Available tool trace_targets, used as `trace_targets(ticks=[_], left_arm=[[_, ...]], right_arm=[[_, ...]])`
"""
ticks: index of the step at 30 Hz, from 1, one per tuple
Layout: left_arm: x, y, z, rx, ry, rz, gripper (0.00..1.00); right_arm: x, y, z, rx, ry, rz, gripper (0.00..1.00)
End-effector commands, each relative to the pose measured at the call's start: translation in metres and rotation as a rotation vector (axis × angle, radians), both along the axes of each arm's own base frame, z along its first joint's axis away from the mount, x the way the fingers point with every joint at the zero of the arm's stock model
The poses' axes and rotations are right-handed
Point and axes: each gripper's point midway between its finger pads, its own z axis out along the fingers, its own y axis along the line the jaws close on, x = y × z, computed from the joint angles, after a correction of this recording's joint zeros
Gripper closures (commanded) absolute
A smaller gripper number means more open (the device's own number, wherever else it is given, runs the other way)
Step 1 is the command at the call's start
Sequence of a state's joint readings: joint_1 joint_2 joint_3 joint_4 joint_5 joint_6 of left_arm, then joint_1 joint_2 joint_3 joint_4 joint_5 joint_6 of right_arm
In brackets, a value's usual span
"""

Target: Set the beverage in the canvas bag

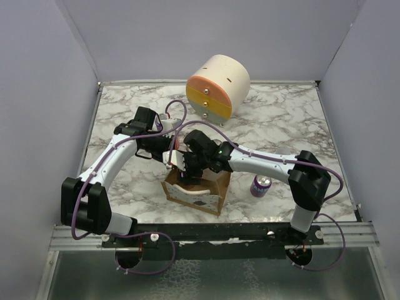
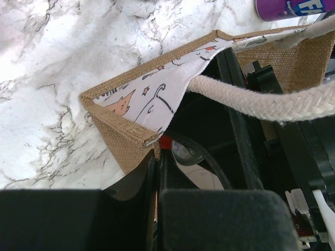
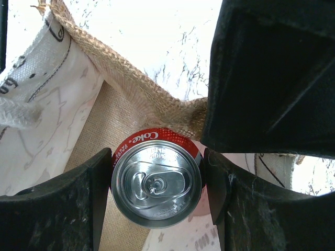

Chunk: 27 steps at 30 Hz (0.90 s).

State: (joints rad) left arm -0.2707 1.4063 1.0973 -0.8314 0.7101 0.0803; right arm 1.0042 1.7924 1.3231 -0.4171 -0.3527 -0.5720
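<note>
The tan canvas bag (image 1: 199, 192) stands open at the table's front centre, with a whitish rope handle (image 2: 251, 102) and printed lining. My left gripper (image 1: 174, 157) is shut on the bag's far wall at a corner (image 2: 125, 138), with the burlap pinched between its fingers (image 2: 157, 172). My right gripper (image 1: 190, 164) is shut on a red Coke can (image 3: 156, 178), upright inside the bag's mouth with a finger on each side. The can's silver top also shows in the left wrist view (image 2: 186, 154). The bag's burlap rim (image 3: 120, 78) runs just behind the can.
A purple can (image 1: 260, 185) stands on the marble table right of the bag; it also shows in the left wrist view (image 2: 293, 8). A round cream, orange and yellow drawer cabinet (image 1: 217, 86) stands at the back. Walls enclose three sides.
</note>
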Motion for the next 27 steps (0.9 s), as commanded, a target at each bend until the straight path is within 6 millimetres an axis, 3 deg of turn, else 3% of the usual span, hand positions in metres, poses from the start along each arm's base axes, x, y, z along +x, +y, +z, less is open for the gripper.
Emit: trace_targets(ticks=[1,5,13,27], left_arm=[[-0.004,0.007,-0.005,0.049,-0.008,0.012,1.00],[-0.002,0.010,-0.009,0.070,-0.009,0.026,1.00],[-0.001,0.011,-0.009,0.075,-0.008,0.032,1.00],[-0.005,0.002,0.001,0.011,0.001,0.026,1.00]], right_arm=[[0.023,0.012,0.014,0.047,-0.075,-0.031,0.50],[0.022,0.011,0.012,0.041,-0.075,-0.024,0.36],[0.020,0.011,0.017,0.044,-0.077,-0.010,0.20],[-0.001,0.003,0.039,0.063,-0.046,0.070,0.19]])
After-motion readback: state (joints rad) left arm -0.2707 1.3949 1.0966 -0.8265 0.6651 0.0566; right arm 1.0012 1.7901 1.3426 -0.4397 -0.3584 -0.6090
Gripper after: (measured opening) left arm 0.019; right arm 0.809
